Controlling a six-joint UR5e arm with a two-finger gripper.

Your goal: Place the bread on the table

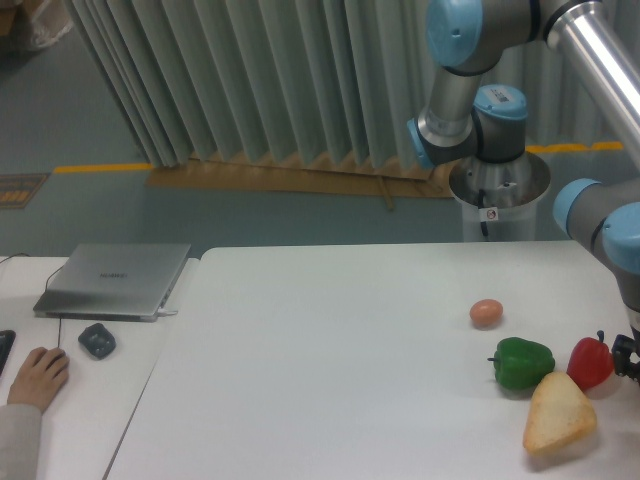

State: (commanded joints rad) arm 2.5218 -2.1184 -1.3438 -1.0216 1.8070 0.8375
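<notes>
The bread (560, 412), a pale yellow-tan wedge, lies on the white table (330, 360) near its front right corner. It sits just in front of a green pepper and a red pepper. Only a small black part of my gripper (628, 356) shows at the right edge, beside the red pepper and up and to the right of the bread. The rest is cut off by the frame, so I cannot see how its jaws stand or whether it touches anything.
A green bell pepper (522, 363), a red bell pepper (590, 362) and a small brown egg (486, 313) lie on the table's right side. On the left desk are a closed laptop (112, 280), a mouse (97, 340) and a person's hand (38, 375).
</notes>
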